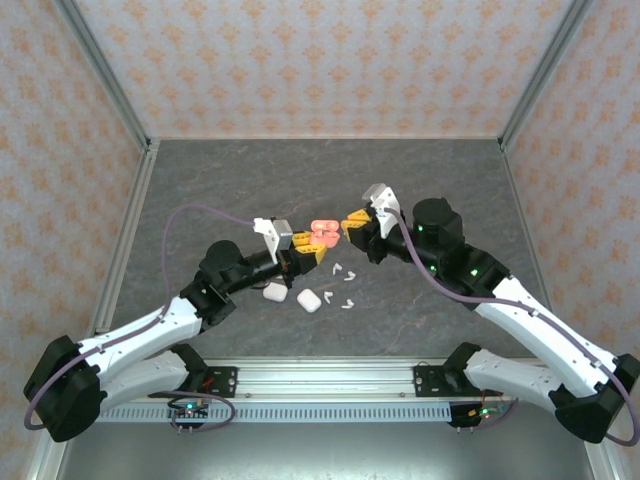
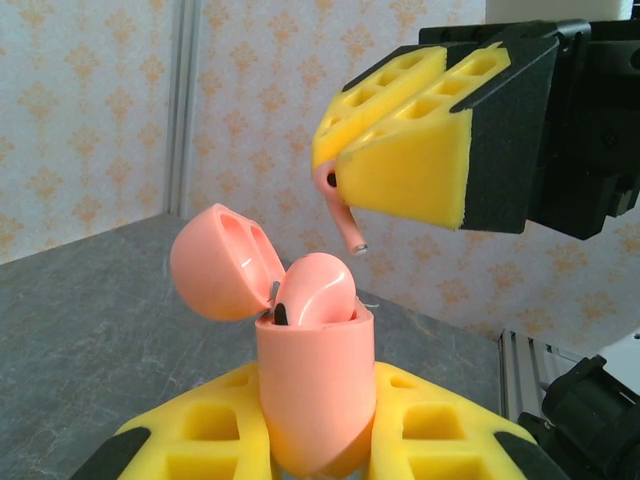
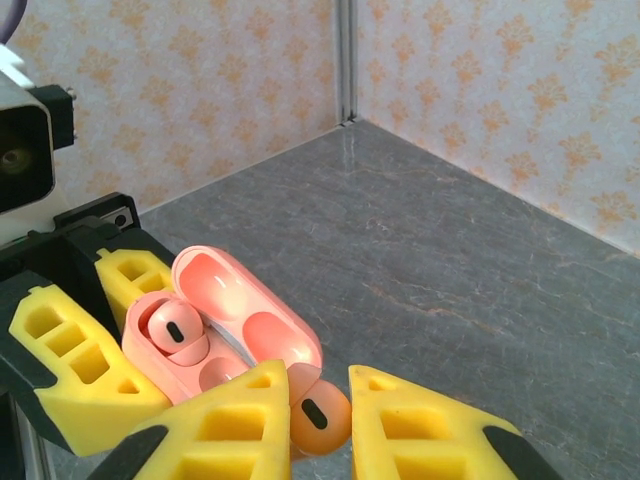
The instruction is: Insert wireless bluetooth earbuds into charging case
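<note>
left claw (image 1: 306, 252): pinching the open pink charging case (image 2: 316, 375) | right claw (image 1: 354, 223): pinching a pink earbud (image 2: 341, 215) | pink earbud: hangs just above the case's open top

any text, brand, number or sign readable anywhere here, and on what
No text can be read in any view.
pink charging case: plain, no brand or label.
pink earbud: no marking, just a dark oval spot seen from the right wrist.
wallpaper: orange ornament pattern, no letters.
white cases: too small to tell if anything is printed.
</note>
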You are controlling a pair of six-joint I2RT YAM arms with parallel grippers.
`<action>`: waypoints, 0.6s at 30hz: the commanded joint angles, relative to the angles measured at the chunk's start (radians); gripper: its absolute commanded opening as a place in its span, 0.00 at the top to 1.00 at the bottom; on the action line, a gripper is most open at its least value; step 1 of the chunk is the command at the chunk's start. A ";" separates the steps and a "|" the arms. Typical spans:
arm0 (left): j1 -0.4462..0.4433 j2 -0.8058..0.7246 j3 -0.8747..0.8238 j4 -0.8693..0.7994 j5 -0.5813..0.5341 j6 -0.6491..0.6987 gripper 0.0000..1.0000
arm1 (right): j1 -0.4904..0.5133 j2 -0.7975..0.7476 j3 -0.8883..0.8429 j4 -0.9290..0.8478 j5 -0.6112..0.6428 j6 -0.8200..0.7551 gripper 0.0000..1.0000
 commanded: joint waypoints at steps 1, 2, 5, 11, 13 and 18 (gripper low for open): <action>-0.002 0.000 0.035 0.042 0.027 0.001 1.00 | 0.011 0.009 0.042 0.028 -0.015 -0.032 0.84; -0.003 0.000 0.035 0.042 0.026 0.001 1.00 | 0.012 0.013 0.041 0.029 -0.017 -0.032 0.84; -0.003 0.000 0.033 0.042 0.025 0.002 1.00 | 0.013 0.025 0.045 0.028 -0.023 -0.033 0.84; -0.003 0.002 0.033 0.046 0.028 0.002 1.00 | 0.013 0.043 0.047 0.028 -0.023 -0.035 0.84; -0.003 0.003 0.034 0.045 0.029 0.002 1.00 | 0.013 0.047 0.047 0.031 -0.022 -0.033 0.84; -0.004 0.007 0.036 0.039 0.028 0.006 1.00 | 0.013 0.047 0.048 0.035 -0.019 -0.031 0.84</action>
